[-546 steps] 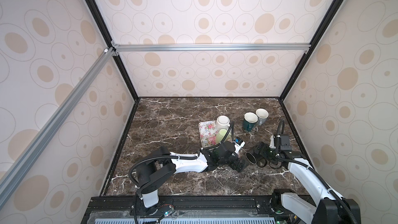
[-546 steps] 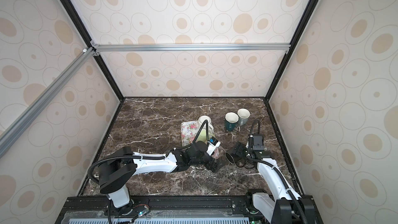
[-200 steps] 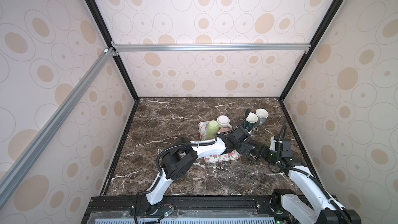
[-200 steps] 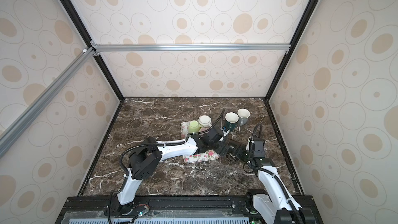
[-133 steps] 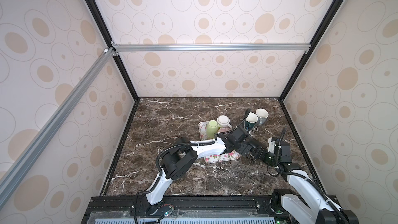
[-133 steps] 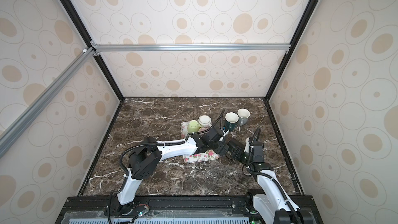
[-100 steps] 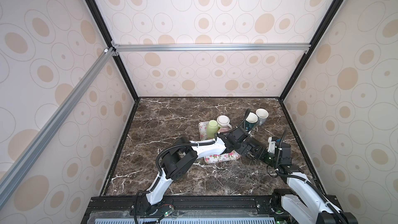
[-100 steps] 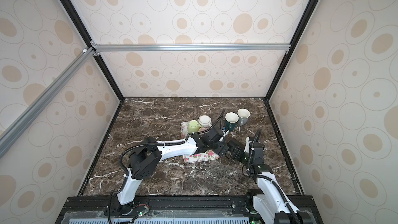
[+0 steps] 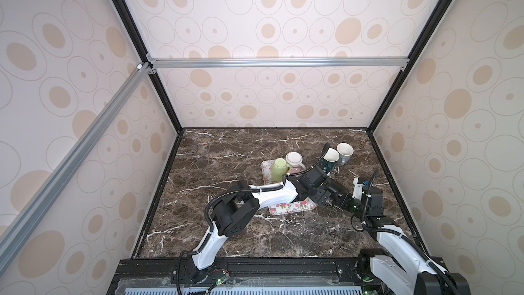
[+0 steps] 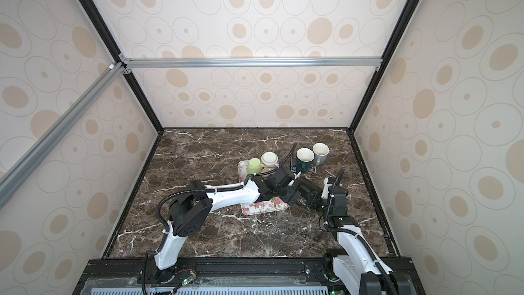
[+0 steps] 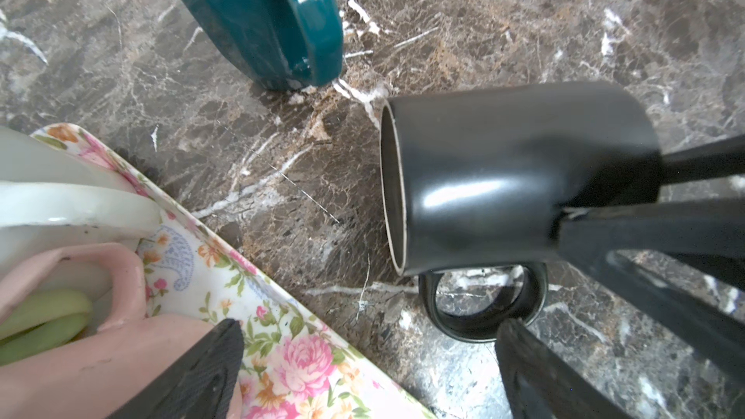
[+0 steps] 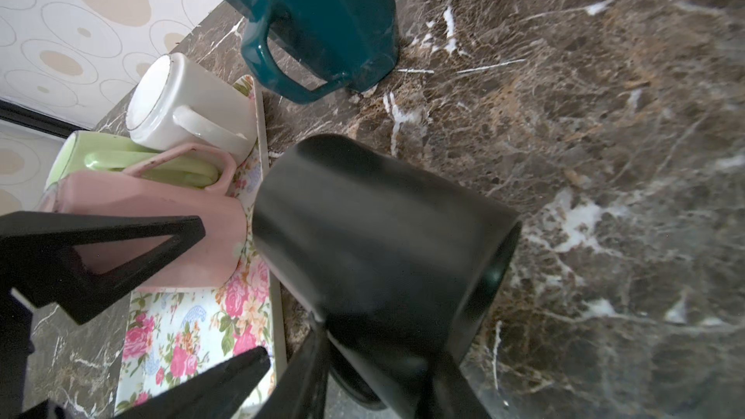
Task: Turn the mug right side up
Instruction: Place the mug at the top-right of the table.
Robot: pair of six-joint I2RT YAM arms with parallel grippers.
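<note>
The black mug point(image 9: 336, 190) point(image 10: 305, 186) lies on its side just off the floral tray's right edge, mouth sideways point(image 11: 504, 179) point(image 12: 375, 235). Whether it rests on the marble I cannot tell. My right gripper point(image 9: 344, 201) point(image 12: 379, 380) reaches in from the front right, its fingers point(image 11: 665, 231) pressed against both sides of the mug's base end. Its ring handle point(image 11: 481, 304) sticks out sideways. My left gripper point(image 9: 323, 195) point(image 11: 363, 372) hangs open beside the mug's mouth end, one finger over the tray, touching nothing.
The floral tray point(image 9: 289, 208) carries a green mug point(image 9: 279, 167), a white mug point(image 9: 294, 158) and a pink mug point(image 12: 161, 227), all bottom up. Behind the black mug stand an upright teal mug point(image 9: 330, 157) and a pale grey mug point(image 9: 344, 151). The right wall is close by.
My right gripper has stayed at the black mug, which has shifted a little toward the back. The left arm has moved toward the back with its jaws wide.
</note>
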